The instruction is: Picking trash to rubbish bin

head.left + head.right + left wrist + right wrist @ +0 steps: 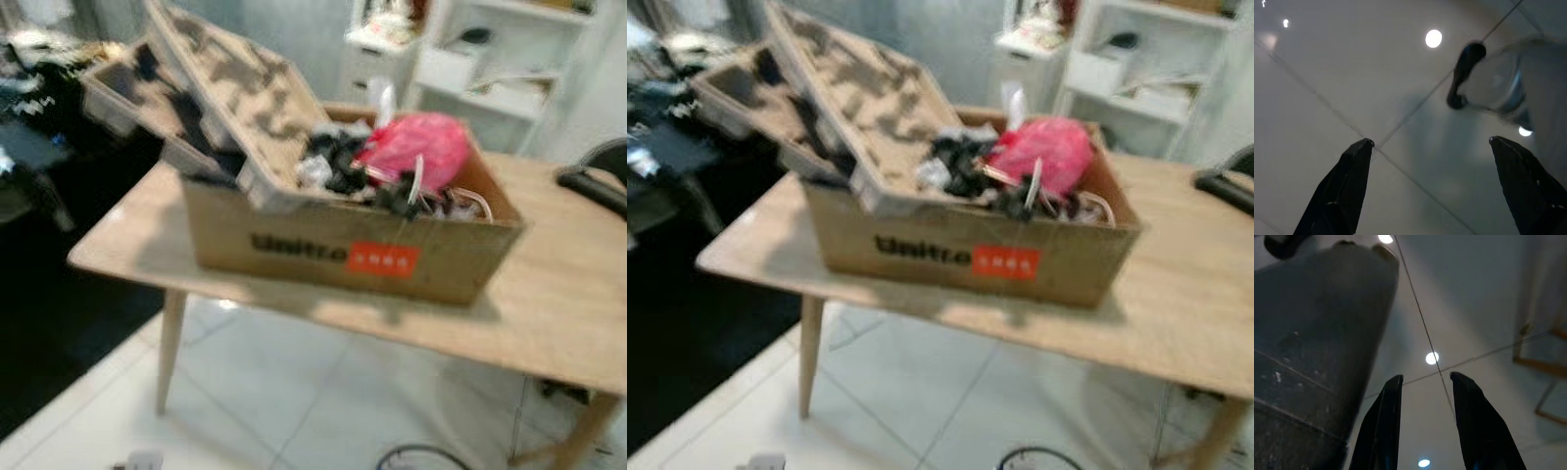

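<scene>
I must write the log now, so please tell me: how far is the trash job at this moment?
Nothing looks done yet. The cardboard box on the wooden table holds a pink bag and dark clutter. Nothing is in hand: the left gripper and right gripper are both open above the tiled floor. Left to do: reaching the table, picking up trash and binning it.

The left claw (pixel 1430 142) has two long, matte black fingers (pixel 1347 186) that taper to blunt tips. The right claw (pixel 1425 379) has the same black, tapering fingers (pixel 1381 426), with a faint sheen along their inner edges.
</scene>
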Tool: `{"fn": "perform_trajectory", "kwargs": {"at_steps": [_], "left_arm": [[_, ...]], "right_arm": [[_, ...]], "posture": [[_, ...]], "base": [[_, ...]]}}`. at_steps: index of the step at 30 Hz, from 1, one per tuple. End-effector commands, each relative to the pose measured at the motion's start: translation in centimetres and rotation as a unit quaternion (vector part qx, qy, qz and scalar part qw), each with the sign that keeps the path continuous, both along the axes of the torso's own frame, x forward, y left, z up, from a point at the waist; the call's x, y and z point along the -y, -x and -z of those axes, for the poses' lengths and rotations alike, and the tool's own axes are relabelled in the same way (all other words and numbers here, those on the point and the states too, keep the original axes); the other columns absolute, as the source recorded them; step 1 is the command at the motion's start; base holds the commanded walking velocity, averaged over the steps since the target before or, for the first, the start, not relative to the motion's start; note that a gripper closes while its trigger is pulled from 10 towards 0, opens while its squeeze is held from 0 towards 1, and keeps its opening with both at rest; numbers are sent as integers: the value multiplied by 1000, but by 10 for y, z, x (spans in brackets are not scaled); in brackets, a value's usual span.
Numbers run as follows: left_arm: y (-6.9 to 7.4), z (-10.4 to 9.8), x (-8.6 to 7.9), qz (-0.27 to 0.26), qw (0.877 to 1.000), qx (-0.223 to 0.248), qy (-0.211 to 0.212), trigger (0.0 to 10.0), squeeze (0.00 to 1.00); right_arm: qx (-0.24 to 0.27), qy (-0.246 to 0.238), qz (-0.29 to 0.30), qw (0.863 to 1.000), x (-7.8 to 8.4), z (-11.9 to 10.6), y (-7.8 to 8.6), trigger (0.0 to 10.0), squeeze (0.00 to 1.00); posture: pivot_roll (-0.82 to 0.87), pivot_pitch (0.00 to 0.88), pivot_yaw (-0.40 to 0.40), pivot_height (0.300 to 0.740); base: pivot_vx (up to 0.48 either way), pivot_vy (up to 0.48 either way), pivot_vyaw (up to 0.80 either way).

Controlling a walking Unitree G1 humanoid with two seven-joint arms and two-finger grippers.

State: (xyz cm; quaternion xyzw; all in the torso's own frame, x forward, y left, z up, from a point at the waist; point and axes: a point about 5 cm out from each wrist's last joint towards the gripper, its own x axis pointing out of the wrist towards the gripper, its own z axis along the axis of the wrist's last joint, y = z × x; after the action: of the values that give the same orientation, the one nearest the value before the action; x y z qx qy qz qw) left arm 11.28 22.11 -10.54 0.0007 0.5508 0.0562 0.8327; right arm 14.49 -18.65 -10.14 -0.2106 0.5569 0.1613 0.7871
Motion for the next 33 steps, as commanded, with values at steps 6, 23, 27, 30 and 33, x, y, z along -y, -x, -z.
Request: {"fn": "perform_trajectory", "kwargs": {"at_steps": [6,23,27,30,33], "left_arm": [[4,1,-2,5,1000,-12,-4,10000,0],[1,0,-1,13,1000,-10,-4,10000,0],[1,0,-1,14,1000,-10,-4,10000,0],[2,1,-1,14,1000,-11,-4,10000,0],[3,1,-1,14,1000,-12,-3,10000,0]], "right_arm": [[-12,-2,3,1000,-2,3,7,10000,0],[-12,3,2,1000,1,3,7,10000,0],[-13,2,3,1000,1,3,8,10000,0],[-13,1,4,1000,0,3,8,10000,0],[-15,0,7,1000,0,3,10,10000,0]], "posture": [[166,80,-74,740],[160,69,-78,740],[161,72,-77,740],[161,72,-77,740],[161,80,-70,740]], "base": [[-304,0,0],[-310,0,0],[-312,0,0],[-317,0,0],[-311,0,0]]}}
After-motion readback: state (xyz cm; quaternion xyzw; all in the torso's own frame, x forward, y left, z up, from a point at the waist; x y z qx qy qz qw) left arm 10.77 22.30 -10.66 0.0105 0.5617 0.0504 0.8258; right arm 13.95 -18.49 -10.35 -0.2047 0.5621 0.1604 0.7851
